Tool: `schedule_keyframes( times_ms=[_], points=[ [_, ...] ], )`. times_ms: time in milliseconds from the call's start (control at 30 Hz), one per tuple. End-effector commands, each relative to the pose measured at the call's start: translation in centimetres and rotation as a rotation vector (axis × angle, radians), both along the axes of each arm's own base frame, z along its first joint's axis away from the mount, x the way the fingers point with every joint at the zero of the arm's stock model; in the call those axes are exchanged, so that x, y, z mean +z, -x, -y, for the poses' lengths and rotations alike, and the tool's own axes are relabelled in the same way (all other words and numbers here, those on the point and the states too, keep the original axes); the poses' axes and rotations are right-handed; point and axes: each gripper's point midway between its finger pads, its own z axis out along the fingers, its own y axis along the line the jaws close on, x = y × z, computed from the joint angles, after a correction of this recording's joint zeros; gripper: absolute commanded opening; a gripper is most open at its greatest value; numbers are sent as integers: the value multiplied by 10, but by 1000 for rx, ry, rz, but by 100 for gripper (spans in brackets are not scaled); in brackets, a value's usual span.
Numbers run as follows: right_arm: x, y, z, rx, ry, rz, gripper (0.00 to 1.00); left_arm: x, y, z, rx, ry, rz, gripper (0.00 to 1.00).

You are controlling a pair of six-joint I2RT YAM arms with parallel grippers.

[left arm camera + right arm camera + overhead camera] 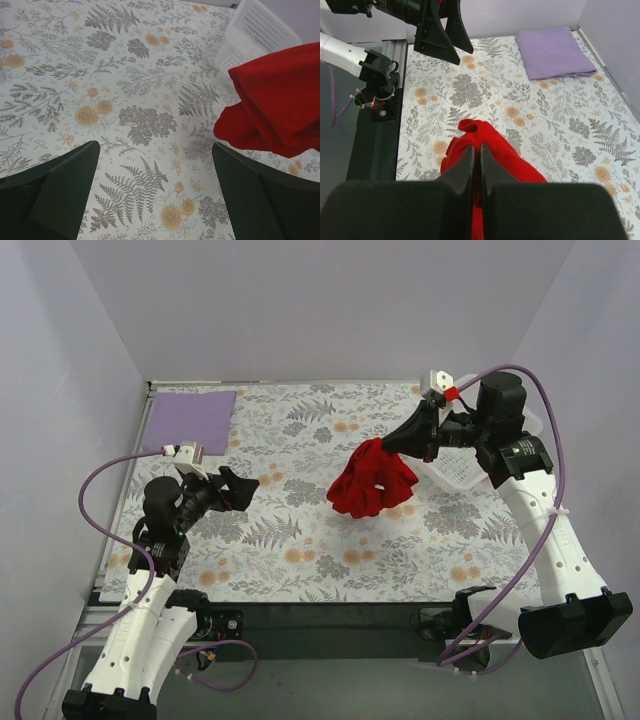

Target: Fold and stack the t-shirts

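Top camera: fixed high at the near side, looking down and forward over the whole table (300, 440). Left wrist camera: low and close, facing out through the spread left tool (155, 146); red t-shirt (280, 100) ahead-right of that tool. Right wrist camera: looks down along the right tool (476, 147), lavender t-shirt (552, 52) far beyond it. All three share the red t-shirt.

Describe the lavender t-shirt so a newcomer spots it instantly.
Start from the floral-patterned table in the top view and go to its far left corner. The lavender t-shirt lies there flat, a neat plain rectangle. Nothing else matches: the red t-shirt is a crumpled bunch hanging from the right tool, and the white lattice basket sits on the right side.
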Motion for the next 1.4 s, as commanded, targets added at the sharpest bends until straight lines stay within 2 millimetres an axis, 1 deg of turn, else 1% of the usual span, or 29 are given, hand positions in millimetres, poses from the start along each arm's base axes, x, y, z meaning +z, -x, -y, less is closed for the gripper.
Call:
schedule_keyframes(
  times_ms=[0, 133, 167, 233, 267, 333, 367, 400, 433, 467, 500, 567, 600, 667, 733, 767, 833, 867, 900, 933, 1000, 1033, 1100, 1133, 1200, 1233, 1300, 1333, 1367],
  points=[
    [9, 8, -1, 6, -5, 71, 1, 5, 1, 1, -12, -11, 25, 95],
    [1, 2, -1, -26, 15, 66, 1, 6, 1, 2, -14, -10, 28, 95],
    [-1, 1, -1, -34, 20, 64, 4, 6, 1, 2, -15, -11, 29, 95],
    [-9, -4, 0, -60, 38, 68, 15, 7, 1, 2, -17, -11, 31, 95],
    [-11, -7, 2, -79, 45, 70, 47, 8, 2, 2, -17, -9, 33, 95],
    [-22, -21, 7, -152, 83, 82, 82, 8, 2, 2, -15, -10, 35, 95],
    [-31, -27, 10, -191, 107, 81, 97, 8, 2, 2, -15, -10, 38, 95],
    [-40, -44, 21, -297, 159, 105, 98, 9, 2, 2, -17, -10, 41, 95],
    [-46, -54, 29, -356, 192, 119, 98, 9, 2, 2, -17, -8, 41, 95],
    [-59, -62, 37, -412, 229, 115, 98, 10, 3, 2, -17, -9, 44, 95],
    [-67, -77, 53, -523, 286, 127, 98, 10, 4, 2, -18, -7, 47, 95],
    [-89, -89, 69, -614, 352, 96, 98, 12, 4, 3, -23, -8, 52, 95],
    [-99, -97, 81, -685, 394, 82, 98, 13, 5, 4, -26, -7, 58, 95],
    [-122, -100, 88, -716, 443, 35, 98, 14, 6, 5, -30, -4, 60, 95],
    [-138, -109, 96, -771, 484, 7, 98, 15, 7, 6, -36, -2, 64, 95],
    [-143, -113, 99, -793, 498, -3, 97, 14, 7, 7, -38, -3, 65, 95],
    [-150, -127, 113, -880, 545, -16, 96, 15, 8, 8, -42, -2, 66, 95],
    [-162, -134, 114, -891, 570, -52, 95, 15, 9, 9, -48, -1, 67, 95],
    [-167, -139, 117, -910, 593, -62, 95, 15, 9, 10, -51, 1, 66, 95],
    [-174, -148, 116, -911, 610, -82, 94, 15, 10, 11, -56, 0, 67, 95],
    [-184, -157, 116, -915, 633, -106, 94, 15, 10, 12, -62, 2, 66, 95],
    [-194, -167, 115, -915, 658, -126, 94, 15, 10, 12, -62, 2, 68, 95],
    [-205, -176, 119, -934, 702, -153, 92, 16, 11, 13, -67, 1, 68, 95],
    [-212, -186, 119, -936, 720, -169, 91, 16, 11, 13, -65, 1, 70, 95],
    [-221, -191, 118, -928, 744, -189, 87, 16, 11, 13, -68, 1, 71, 95],
    [-232, -194, 118, -919, 766, -208, 86, 16, 12, 14, -71, 2, 73, 95],
    [-237, -199, 118, -902, 791, -209, 79, 16, 11, 14, -71, 2, 73, 95],
    [-247, -199, 118, -887, 813, -227, 76, 16, 11, 15, -75, 4, 71, 95],
    [-249, -200, 117, -870, 820, -226, 64, 16, 12, 15, -77, 4, 69, 95]
  ],
)
